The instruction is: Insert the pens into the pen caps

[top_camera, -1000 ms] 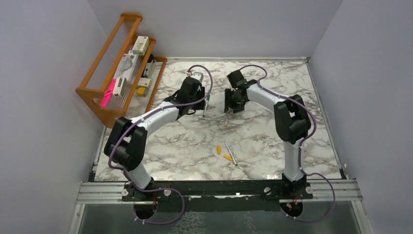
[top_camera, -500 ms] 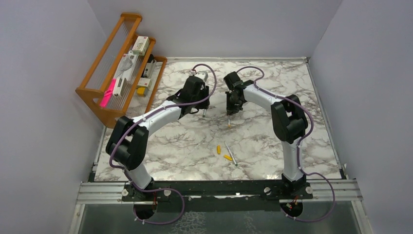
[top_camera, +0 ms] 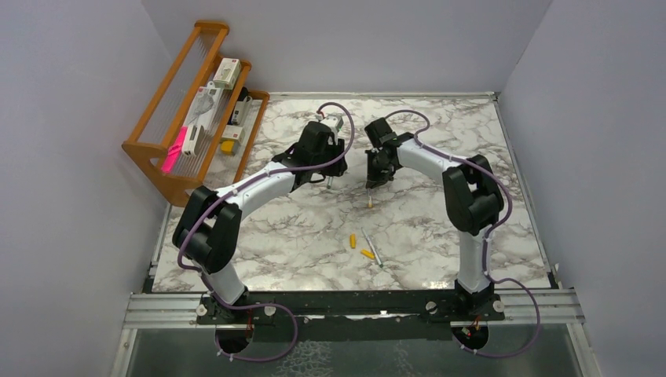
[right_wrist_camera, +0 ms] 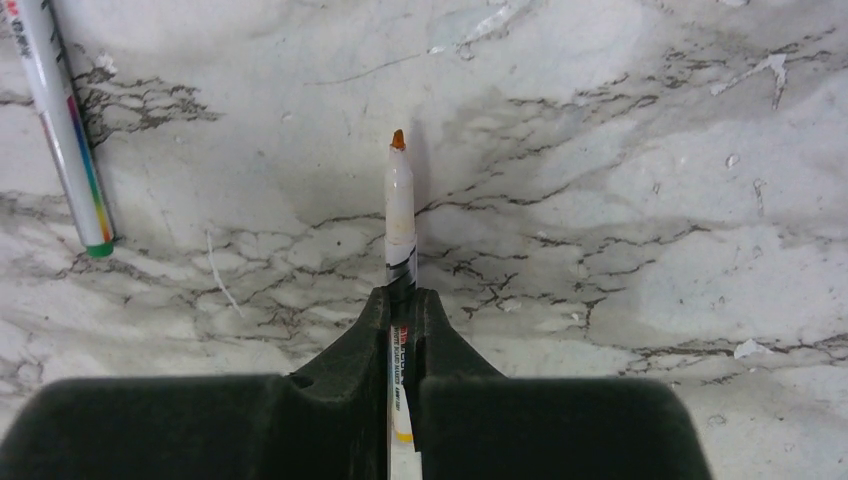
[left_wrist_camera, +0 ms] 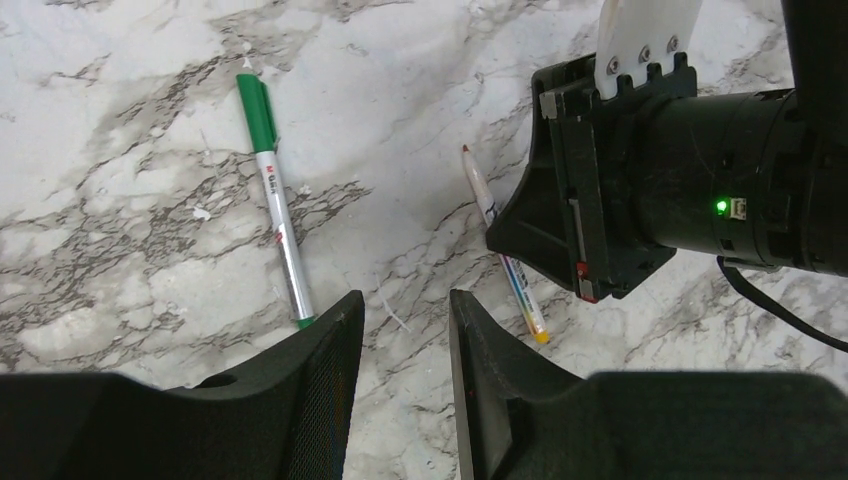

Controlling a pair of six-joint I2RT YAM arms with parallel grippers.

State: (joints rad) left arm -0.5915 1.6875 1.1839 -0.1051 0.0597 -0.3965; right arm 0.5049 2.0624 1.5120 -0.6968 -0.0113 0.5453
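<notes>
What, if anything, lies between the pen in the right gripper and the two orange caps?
Nothing visible. The right gripper holds the pen over bare marble, and the table is bare from there to the caps. Another pen lies close beside them and might crowd a pickup.

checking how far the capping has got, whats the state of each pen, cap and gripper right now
green pen: capped, lying flat on the table
orange pen: uncapped, clamped in the right gripper
third pen: lying loose beside the caps
orange caps: both loose, on no pen
left gripper: open, empty
right gripper: shut on the orange pen
</notes>
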